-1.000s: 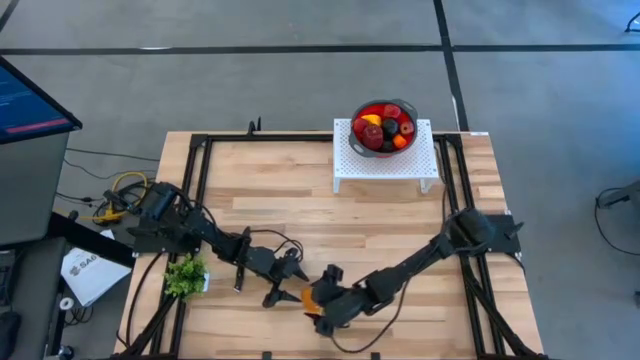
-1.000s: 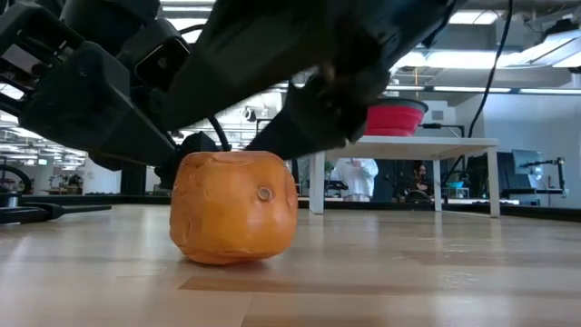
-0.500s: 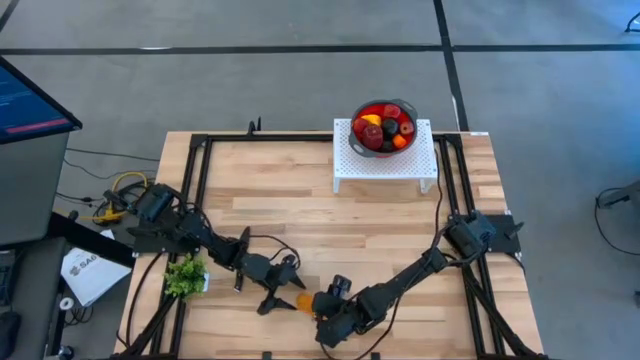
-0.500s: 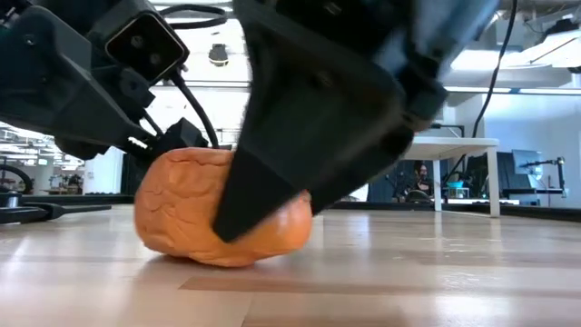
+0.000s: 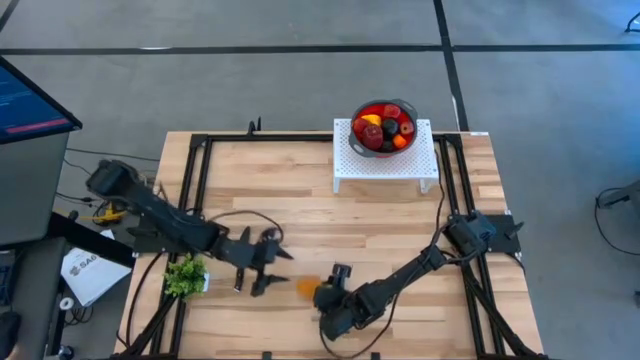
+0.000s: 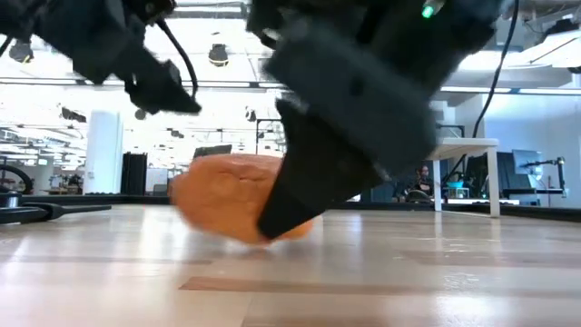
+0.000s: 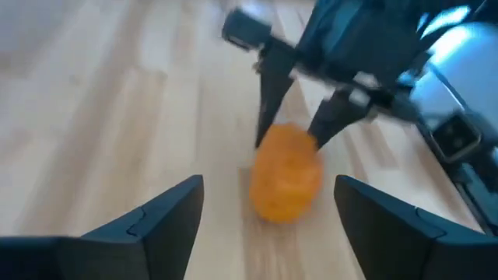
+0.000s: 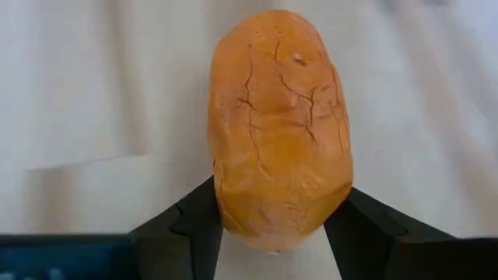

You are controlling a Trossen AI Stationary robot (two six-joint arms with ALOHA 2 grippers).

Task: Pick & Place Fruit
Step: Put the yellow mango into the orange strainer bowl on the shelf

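Observation:
An orange fruit (image 5: 305,289) lies near the table's front edge, about midway along it, squeezed into a long shape (image 8: 280,124). My right gripper (image 5: 320,294) is shut on it. My left gripper (image 5: 276,270) stands open a short way to the fruit's left, with nothing between its fingers (image 7: 171,210). More fruit, red, dark and orange, fills a red bowl (image 5: 384,125) at the far side. My right gripper pinches the orange fruit between its two fingers, on two opposite sides (image 8: 226,194) of its near end. The fingers (image 8: 366,225) come slanting down from the table's right. The fruit bulges out beyond the fingertips. Whether it is clear of the tabletop (image 6: 245,238), I cannot tell.
The red bowl stands on a white rack (image 5: 385,165) at the far edge. A leafy green bunch (image 5: 185,275) lies at the table's left, beside the left arm. Black frame rails (image 5: 200,180) run along the table's sides. Bare wood lies between the arms and the rack.
My right gripper has shut on the orange fruit, which has gone from round to squeezed long. My left gripper has drawn back from the fruit toward the table's left and risen.

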